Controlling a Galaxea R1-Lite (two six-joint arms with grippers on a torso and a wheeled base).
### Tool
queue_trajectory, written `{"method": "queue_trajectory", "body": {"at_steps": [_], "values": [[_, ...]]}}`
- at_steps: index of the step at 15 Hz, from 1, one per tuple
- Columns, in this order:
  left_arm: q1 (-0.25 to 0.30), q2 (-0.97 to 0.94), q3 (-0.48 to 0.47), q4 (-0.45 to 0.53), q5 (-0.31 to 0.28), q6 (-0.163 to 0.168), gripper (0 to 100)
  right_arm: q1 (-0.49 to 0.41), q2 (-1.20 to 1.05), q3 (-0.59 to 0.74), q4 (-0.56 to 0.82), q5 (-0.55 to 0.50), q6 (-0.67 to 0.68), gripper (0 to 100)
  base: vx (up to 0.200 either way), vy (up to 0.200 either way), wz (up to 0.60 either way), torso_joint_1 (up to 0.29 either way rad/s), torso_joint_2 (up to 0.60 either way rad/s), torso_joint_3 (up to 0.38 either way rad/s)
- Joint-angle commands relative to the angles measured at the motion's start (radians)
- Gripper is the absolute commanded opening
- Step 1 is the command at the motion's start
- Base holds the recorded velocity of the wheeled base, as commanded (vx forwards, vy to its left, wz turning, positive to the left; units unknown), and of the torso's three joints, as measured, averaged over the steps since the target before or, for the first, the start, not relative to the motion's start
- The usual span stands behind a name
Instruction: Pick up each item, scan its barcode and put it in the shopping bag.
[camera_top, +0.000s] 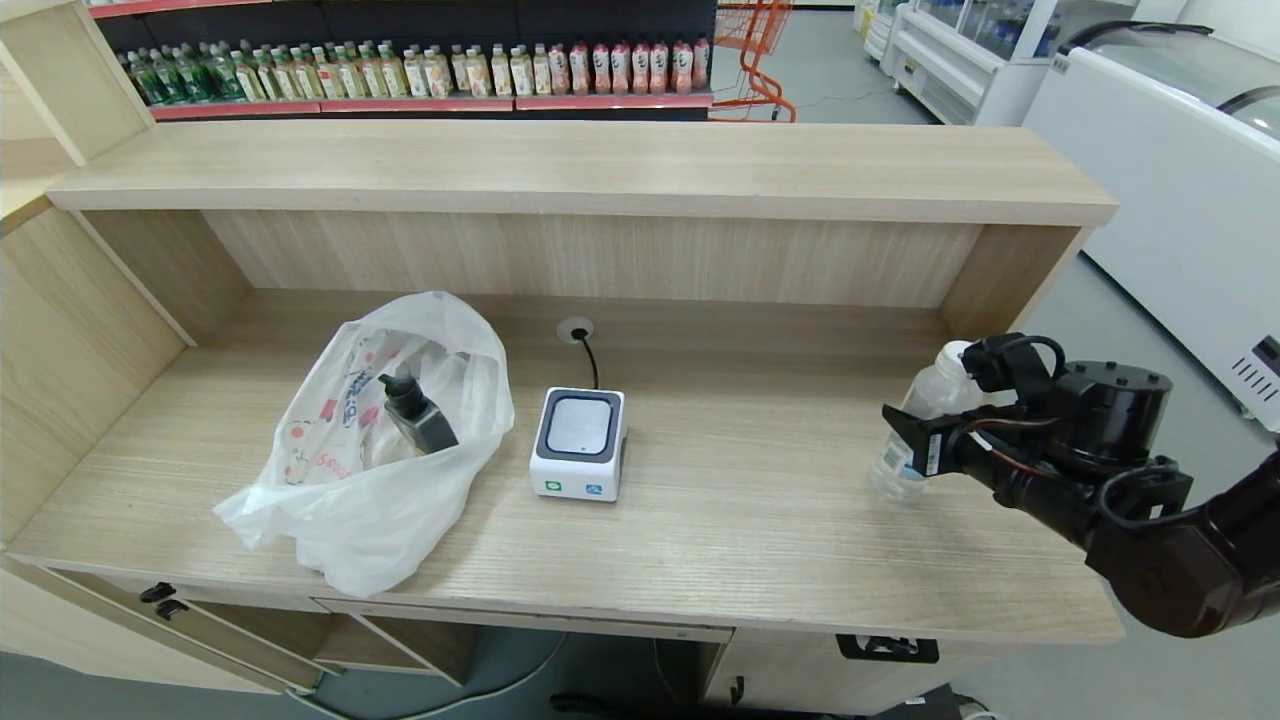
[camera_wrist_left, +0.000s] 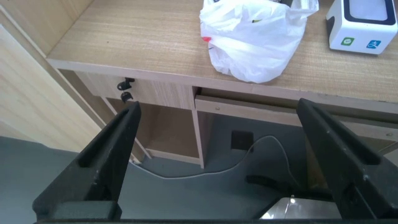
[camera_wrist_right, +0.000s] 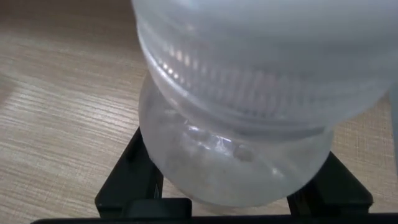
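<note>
left gripper fingers spread wide | right gripper fingers clamped on bottle

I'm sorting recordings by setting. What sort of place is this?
Most likely a shop checkout counter: a barcode scanner sits on the wooden counter, bottled drinks line shelves behind, and chest freezers stand nearby.

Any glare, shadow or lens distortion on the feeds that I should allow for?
Head view: the wide lens slightly bows the counter edges; light is even, shadows soft. Right wrist view: the clear bottle sits close to the lens, with glints on its ribs. Left wrist view: bag bright, space under the counter shaded.
</note>
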Motion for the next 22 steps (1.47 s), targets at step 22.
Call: {"method": "queue_trajectory", "body": {"at_steps": [22], "values": [[0.000,0.000,0.000,0.000,0.001,0.000,100,0.121,-0.509,-0.041,0.281,0.701,0.361,0,0.000,0.000,0.00,0.000,0.00,0.000]]}}
